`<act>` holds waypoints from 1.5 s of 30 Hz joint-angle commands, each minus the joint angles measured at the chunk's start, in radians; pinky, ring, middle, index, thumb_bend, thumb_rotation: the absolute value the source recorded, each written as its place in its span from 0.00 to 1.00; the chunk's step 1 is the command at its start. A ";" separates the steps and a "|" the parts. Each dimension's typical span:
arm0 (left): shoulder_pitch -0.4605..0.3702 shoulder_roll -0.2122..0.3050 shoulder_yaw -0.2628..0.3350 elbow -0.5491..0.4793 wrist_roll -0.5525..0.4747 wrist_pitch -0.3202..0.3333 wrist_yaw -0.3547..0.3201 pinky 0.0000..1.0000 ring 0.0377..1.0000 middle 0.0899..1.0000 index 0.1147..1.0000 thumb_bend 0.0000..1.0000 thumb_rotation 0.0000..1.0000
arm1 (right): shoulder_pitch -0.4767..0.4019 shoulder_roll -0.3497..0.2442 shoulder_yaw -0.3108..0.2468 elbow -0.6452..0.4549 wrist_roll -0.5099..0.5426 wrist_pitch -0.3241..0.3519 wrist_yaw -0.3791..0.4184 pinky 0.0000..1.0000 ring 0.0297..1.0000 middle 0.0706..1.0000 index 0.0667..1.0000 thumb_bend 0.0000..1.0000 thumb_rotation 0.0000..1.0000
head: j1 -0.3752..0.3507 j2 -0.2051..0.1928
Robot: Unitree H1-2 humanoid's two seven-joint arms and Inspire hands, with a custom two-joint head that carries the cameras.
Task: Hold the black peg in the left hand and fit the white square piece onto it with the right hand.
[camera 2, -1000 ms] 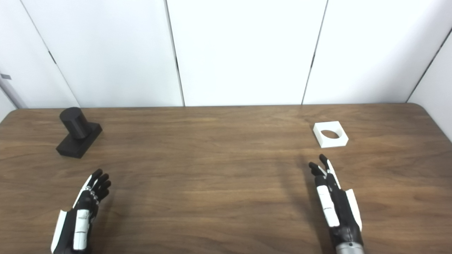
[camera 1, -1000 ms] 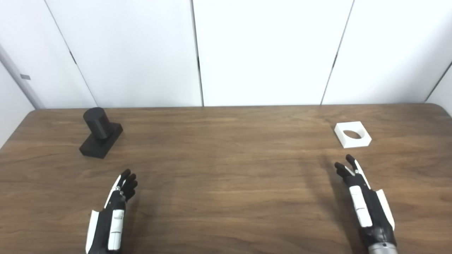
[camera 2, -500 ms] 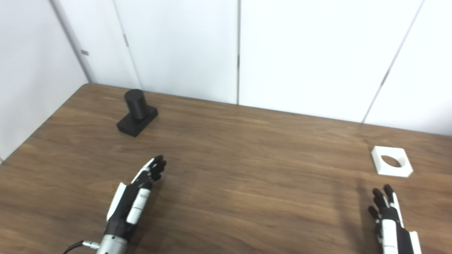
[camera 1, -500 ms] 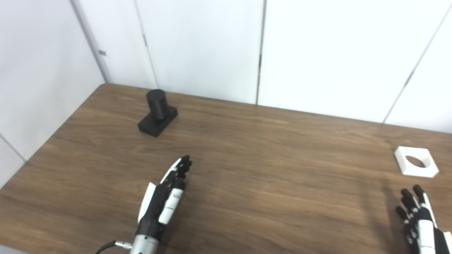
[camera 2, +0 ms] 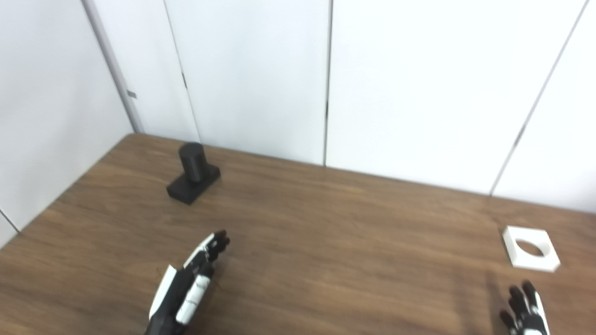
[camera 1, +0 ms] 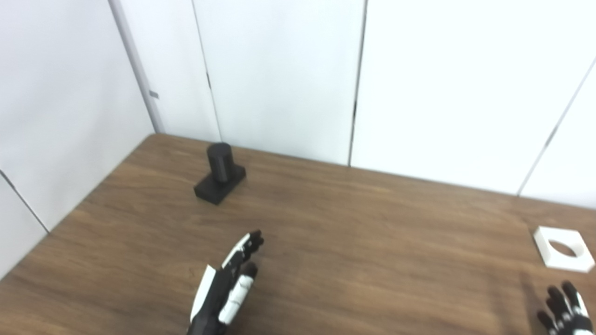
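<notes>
The wooden table (camera 1: 354,242) filled the lower part of the scene, with white wall panels (camera 1: 279,74) standing behind it from 9 to 3 o'clock. The black peg (camera 1: 220,173), an upright cylinder on a flat rectangular base, stood on the table at about 10 o'clock, near the far left corner, with nothing touching it. The left hand (camera 1: 228,288) lay low over the table at about 7 o'clock, well apart from the peg, empty, its fingers extended and held close together, pointing roughly toward 1 o'clock. The white square piece (camera 1: 563,249), with its round hole facing up, lay flat on the table at about 4 o'clock, near the right edge. The right hand (camera 2: 526,309) showed only in part at the bottom right corner, near the square piece but not touching it; its visible fingers (camera 1: 561,304) were spread apart and held nothing.
</notes>
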 commanded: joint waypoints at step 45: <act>-0.204 0.129 0.227 -0.171 0.337 0.474 0.032 0.97 0.98 0.96 0.91 0.80 0.51 | -0.013 -0.021 0.042 0.031 -0.175 -0.056 -0.034 0.73 0.87 0.90 0.91 0.66 1.00 | 0.004 -0.004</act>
